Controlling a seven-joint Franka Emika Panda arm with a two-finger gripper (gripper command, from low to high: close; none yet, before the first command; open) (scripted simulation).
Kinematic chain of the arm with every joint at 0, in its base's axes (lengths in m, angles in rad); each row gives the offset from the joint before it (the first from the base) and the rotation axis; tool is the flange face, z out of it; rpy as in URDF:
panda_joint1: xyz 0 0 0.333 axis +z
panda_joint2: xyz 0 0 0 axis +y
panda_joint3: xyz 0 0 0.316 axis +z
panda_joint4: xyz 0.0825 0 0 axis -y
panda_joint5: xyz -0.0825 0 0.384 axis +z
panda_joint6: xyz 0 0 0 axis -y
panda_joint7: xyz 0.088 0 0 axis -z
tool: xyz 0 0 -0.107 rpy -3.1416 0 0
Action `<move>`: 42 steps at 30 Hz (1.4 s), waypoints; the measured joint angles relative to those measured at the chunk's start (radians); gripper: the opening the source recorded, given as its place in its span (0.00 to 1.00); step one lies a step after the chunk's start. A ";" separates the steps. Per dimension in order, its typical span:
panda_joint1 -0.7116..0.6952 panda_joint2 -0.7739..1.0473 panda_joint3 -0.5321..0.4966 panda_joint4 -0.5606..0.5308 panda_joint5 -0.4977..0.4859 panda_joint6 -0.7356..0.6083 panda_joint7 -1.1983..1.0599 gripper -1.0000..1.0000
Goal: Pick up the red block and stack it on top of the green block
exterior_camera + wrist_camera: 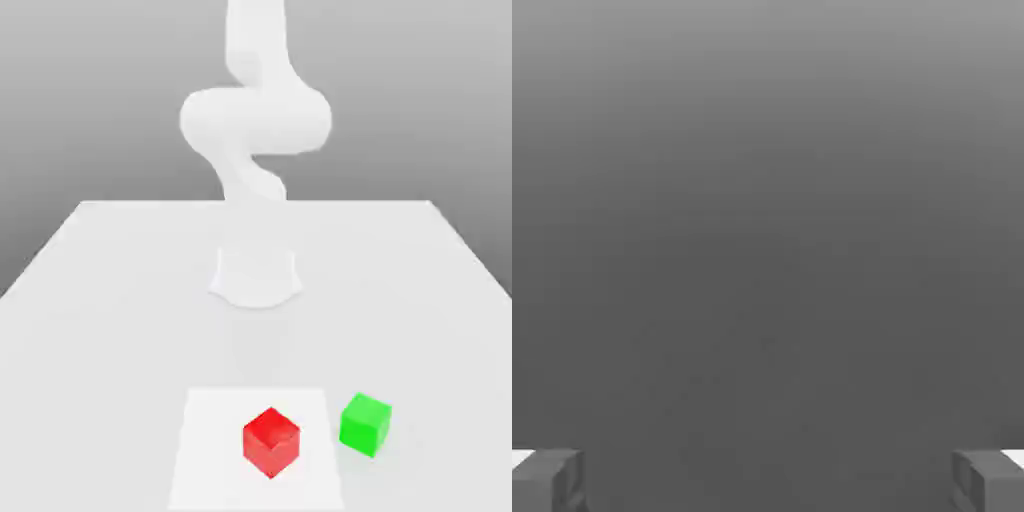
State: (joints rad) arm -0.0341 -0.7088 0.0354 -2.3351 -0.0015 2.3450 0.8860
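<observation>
Well apart, fingers (547, 480) spread wide, nothing between; red block (271, 441) beside green block (365, 424)

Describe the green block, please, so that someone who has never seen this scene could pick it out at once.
Start at the white table with the white arm standing at its far side, then look to the near edge, where a paler square patch lies. The green block sits just off that patch toward the exterior view's right, apart from the red block on the patch. It is the only green thing there.
</observation>
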 joint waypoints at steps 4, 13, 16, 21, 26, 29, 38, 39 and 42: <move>-0.053 0.150 0.057 -0.058 -0.007 0.074 0.146 0.50; -0.136 0.478 0.153 -0.183 -0.046 0.234 0.477 0.50; -0.148 0.587 0.169 -0.225 -0.060 0.288 0.589 0.50; -0.140 0.766 0.171 -0.295 -0.058 0.378 0.756 0.50; -0.103 0.946 0.120 -0.289 -0.125 0.514 0.846 0.50; -0.078 1.009 0.089 -0.280 -0.156 0.566 0.869 0.00; -0.100 0.924 0.121 -0.294 -0.107 0.497 0.834 0.00; -0.104 0.889 0.129 -0.299 -0.087 0.469 0.819 0.00; -0.104 0.814 0.151 -0.313 -0.055 0.407 0.751 0.00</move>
State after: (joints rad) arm -0.1385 0.1048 0.1866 -2.6479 -0.0562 2.7516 1.6370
